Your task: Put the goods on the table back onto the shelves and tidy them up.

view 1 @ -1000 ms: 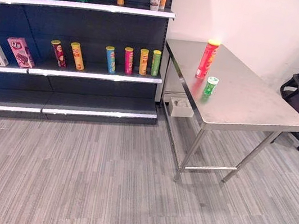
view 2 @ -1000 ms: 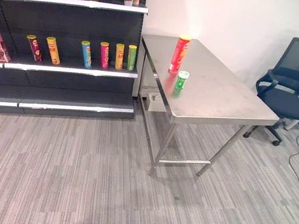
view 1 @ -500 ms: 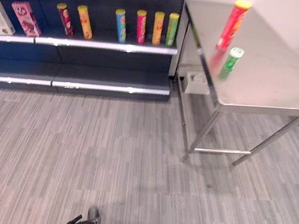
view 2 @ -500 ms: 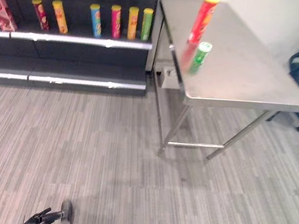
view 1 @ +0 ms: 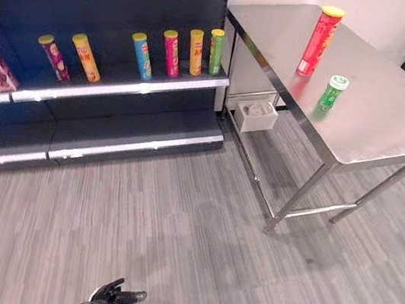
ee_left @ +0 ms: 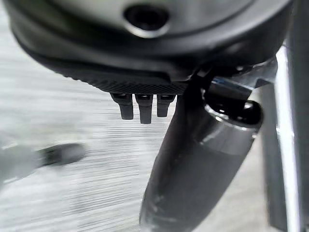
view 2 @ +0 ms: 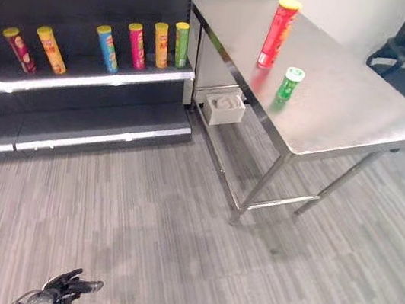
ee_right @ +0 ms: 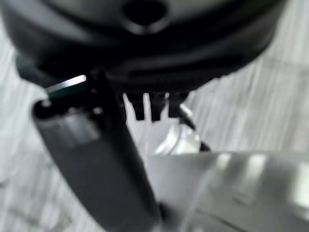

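On the desk (view 1: 392, 120), near its left edge, stand a tall red can (view 1: 319, 41) and a small green can (view 1: 333, 92). Both look light, stiff and smooth; grab each round its middle. Far off, the left robot hand (view 1: 113, 301) hangs loose, holding nothing. The right robot hand's (ee_right: 145, 58) wrist view shows straight fingers.

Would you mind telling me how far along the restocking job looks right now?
Barely started. Done: nothing from the table; six tubes already stand on the shelf. In hand: nothing; the left hand hangs open and empty over the floor. Left: the tall red tube and small green can.
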### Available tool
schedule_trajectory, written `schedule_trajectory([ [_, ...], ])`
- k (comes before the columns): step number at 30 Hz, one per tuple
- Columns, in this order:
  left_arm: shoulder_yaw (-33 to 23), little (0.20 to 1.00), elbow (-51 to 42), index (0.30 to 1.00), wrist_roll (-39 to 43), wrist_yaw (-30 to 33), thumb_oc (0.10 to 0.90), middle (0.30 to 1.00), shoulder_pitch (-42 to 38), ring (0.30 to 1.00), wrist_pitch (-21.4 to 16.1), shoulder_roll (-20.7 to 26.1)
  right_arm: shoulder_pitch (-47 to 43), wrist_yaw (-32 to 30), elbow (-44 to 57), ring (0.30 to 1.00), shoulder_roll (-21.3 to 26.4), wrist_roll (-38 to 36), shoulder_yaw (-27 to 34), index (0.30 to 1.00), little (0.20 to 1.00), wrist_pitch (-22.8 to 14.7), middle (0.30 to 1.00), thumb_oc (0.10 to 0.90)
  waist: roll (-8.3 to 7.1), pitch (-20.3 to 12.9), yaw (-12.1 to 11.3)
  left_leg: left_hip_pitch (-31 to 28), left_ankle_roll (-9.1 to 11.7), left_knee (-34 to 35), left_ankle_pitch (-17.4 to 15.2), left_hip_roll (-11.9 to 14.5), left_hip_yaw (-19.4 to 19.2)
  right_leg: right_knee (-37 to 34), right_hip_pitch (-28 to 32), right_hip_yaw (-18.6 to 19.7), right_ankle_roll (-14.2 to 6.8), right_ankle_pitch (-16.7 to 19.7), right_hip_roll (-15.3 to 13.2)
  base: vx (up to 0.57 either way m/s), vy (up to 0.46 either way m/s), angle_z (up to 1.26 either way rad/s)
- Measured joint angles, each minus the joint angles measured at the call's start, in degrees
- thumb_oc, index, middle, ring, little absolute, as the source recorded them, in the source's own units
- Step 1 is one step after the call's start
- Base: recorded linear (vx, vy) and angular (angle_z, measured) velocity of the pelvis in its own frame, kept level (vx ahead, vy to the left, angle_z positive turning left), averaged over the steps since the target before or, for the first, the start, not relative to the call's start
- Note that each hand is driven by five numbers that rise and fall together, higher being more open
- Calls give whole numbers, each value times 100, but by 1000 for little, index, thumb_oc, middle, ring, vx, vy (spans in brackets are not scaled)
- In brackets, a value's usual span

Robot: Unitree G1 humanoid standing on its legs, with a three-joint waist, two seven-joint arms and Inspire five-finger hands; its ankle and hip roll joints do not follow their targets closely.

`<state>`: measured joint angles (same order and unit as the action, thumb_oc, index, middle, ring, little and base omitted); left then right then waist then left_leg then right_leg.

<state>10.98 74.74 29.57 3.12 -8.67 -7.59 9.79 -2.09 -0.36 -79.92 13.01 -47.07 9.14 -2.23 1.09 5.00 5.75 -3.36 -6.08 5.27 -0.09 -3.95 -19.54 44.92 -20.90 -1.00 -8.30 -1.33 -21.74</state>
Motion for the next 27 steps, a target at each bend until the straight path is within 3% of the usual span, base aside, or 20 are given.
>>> schedule_trajectory([
  [1,-51,900,15,900,-51,15,800,900,4,900,22,78,-85,21,79,900,-31,66,-81,900,900,7,900,800,-21,59,10,-87,-3,0,-143,1,-100,114,-238,-67,179,-258,228,363,24,-77],
  [3,-132,900,113,900,-159,-2,800,900,69,900,65,136,-226,73,190,900,-74,188,-168,900,900,20,900,800,103,213,158,-237,243,-7,-232,224,-369,-536,-444,-288,309,-734,1145,364,-56,-67],
  [4,-241,900,181,900,-249,-8,800,900,74,900,84,127,-240,73,171,900,-79,207,-211,900,900,29,900,800,127,281,239,-307,336,-7,-297,278,-393,-1051,-460,-565,335,-726,1403,345,-107,-35],
  [6,-244,900,319,900,-402,-4,800,900,51,900,127,100,-223,48,66,900,-80,295,-246,900,900,30,900,800,33,341,295,-433,503,-7,-449,230,-508,-2113,-517,-1500,427,-577,1491,407,-150,-16],
  [7,-206,900,386,900,-677,-24,800,900,66,900,199,52,-83,52,-215,900,-77,341,-242,900,900,68,900,800,-64,333,402,-553,622,-6,-625,157,-487,-3244,-539,-1925,348,-166,1571,349,-124,23],
  [8,-156,900,389,900,-791,-62,800,900,107,900,234,2,42,50,-367,900,-58,356,-239,900,900,129,900,800,-69,327,506,-732,714,-11,-695,166,-371,-3524,-457,-1910,437,4,1595,347,-134,40],
  [9,-82,900,393,900,-823,-104,800,900,159,900,240,-49,158,57,-489,900,-40,356,-240,900,900,172,900,800,-34,325,508,-916,784,-12,-755,202,-343,-3519,-342,-1856,665,193,1671,261,-116,30],
  [10,-28,900,357,900,-838,-165,800,900,249,900,254,-111,320,21,-640,900,-23,354,-234,900,900,235,900,800,-10,312,473,-1202,824,-12,-750,282,-352,-3489,-119,-1704,997,665,1792,460,-232,6],
  [12,-40,900,335,900,-829,-243,800,900,418,900,274,-298,459,7,-912,900,61,349,-88,900,900,244,900,800,319,71,438,-1403,944,-204,-721,612,-366,-3595,210,-1629,1214,607,2200,328,-197,-12],
  [13,-35,900,314,900,-827,-272,800,900,403,900,262,-315,396,-2,-987,900,57,325,82,900,900,254,900,800,312,43,428,-1278,1028,-781,-713,780,-399,-3813,456,-1618,1199,558,2259,351,-273,-18],
  [14,-23,900,298,900,-829,-279,800,900,377,900,256,-385,393,16,-898,900,76,305,87,900,900,243,900,800,235,-51,434,-898,1285,-1823,-579,967,-430,-4241,870,-1563,1188,578,2262,348,-272,-5],
  [15,12,900,248,900,-830,-303,800,900,329,900,252,-444,323,10,-753,900,117,301,11,900,900,226,900,800,223,-59,425,-659,1702,-2708,-318,1112,-378,-4522,1216,-1555,1223,577,2300,350,-258,6],
  [16,14,900,167,900,-831,-358,800,900,333,900,250,-459,326,10,-666,900,127,298,-13,900,900,216,900,800,155,-53,410,-459,1943,-3277,-160,1246,-290,-4686,1419,-1536,1262,583,2328,209,-152,-17],
  [18,9,900,-4,900,-827,-470,800,900,416,900,152,-463,138,-2,-449,900,171,289,-302,900,900,118,900,800,72,-204,237,89,2106,-4144,-98,1521,-145,-4877,1763,-1260,1425,524,2399,311,-139,-43],
  [19,1,900,-15,900,-826,-469,800,900,379,900,151,-463,80,15,-351,900,167,287,-337,900,900,94,900,800,34,-214,237,299,2116,-4444,-89,1618,-112,-4942,1851,-1247,1485,469,2404,399,-24,-51],
  [20,-13,900,-49,900,-810,-453,800,900,333,900,142,-446,-215,2,-204,900,149,278,-435,900,900,30,900,800,-70,-220,126,751,2051,-4786,-110,1893,-248,-5021,2080,-1009,1478,400,2439,291,10,-59],
  [24,-111,900,1,900,-708,-374,800,900,410,900,112,-401,-553,14,233,900,35,333,-715,900,900,-151,900,800,-275,-250,101,947,1721,-2845,-63,1983,-302,-5017,2465,-727,1402,324,2448,237,96,-68],
  [25,-108,900,3,900,-693,-351,800,900,378,900,113,-351,-556,15,400,900,-4,413,-892,900,900,-216,900,800,-330,-264,109,1018,1656,-1729,159,1919,-224,-5017,2601,-581,1319,242,2473,274,148,-70],
  [27,-131,900,0,900,-594,-346,800,900,442,900,111,-319,-522,7,470,900,-10,597,-1003,900,900,-213,900,800,-350,-340,47,922,1604,-255,381,1715,162,-4985,2548,-194,1218,156,2510,399,179,-88],
])
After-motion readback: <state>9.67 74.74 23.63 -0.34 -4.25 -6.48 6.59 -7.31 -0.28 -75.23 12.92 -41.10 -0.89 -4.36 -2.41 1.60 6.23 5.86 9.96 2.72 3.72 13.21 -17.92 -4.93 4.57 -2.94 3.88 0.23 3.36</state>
